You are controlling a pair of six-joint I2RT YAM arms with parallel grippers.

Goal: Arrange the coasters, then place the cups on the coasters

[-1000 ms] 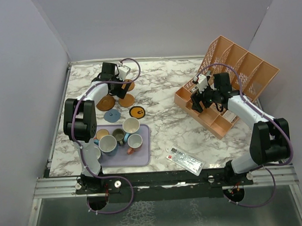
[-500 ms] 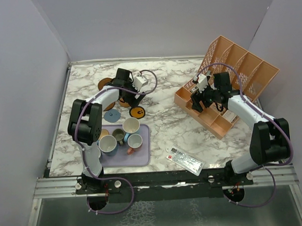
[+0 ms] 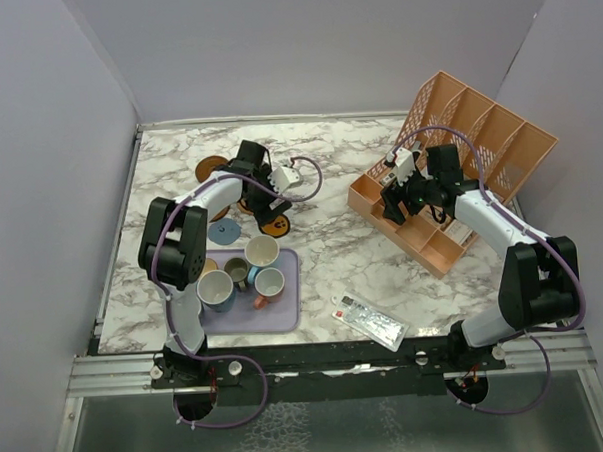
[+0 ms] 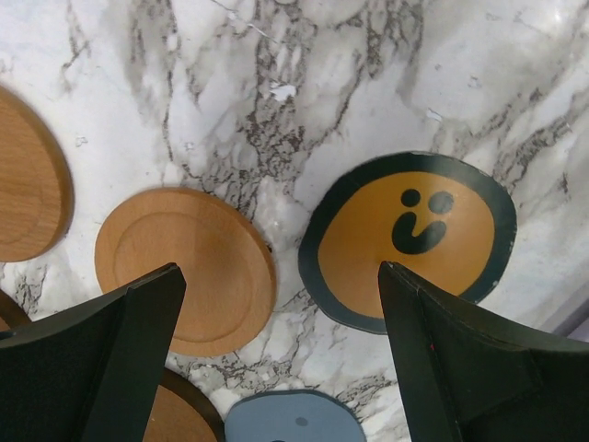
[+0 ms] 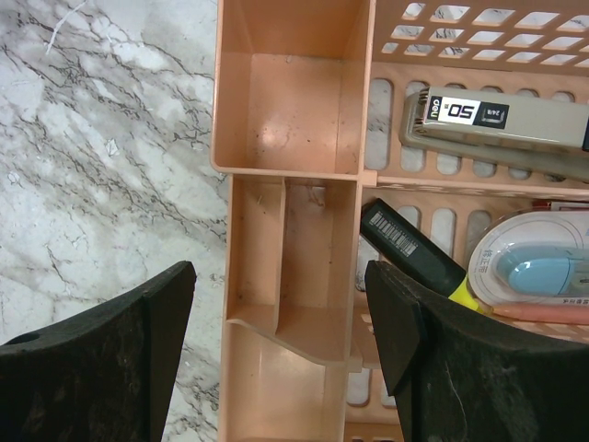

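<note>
Your left gripper (image 3: 263, 196) has swung over the last second from the upper left of the overhead view, down and rightward across the coaster cluster. It now hangs over the marked coaster (image 4: 409, 241), the orange one with the black face. Its fingers stand wide apart and carry nothing. In the left wrist view the marked coaster lies by the right finger, a tan coaster (image 4: 184, 272) by the left, the grey-blue coaster (image 4: 290, 419) at the bottom edge, and bare marble between them. No coaster that shows has shifted, though the arm covers part of the cluster, so you can't vouch for the rest. That makes this a repositioning only. Arranging looks barely begun, with the coasters bunched close together in the upper left. The cups (image 3: 262, 251) sit crowded on the tray (image 3: 285, 312) at lower left, untouched. Your right gripper (image 3: 399, 204) hasn't moved — it hovers over the organiser (image 5: 294, 120) at the right, fingers apart and empty. The likely next move is a drop onto the marked coaster — a thin disc flat on marble, so expect the fingers to struggle for an edge.
</note>
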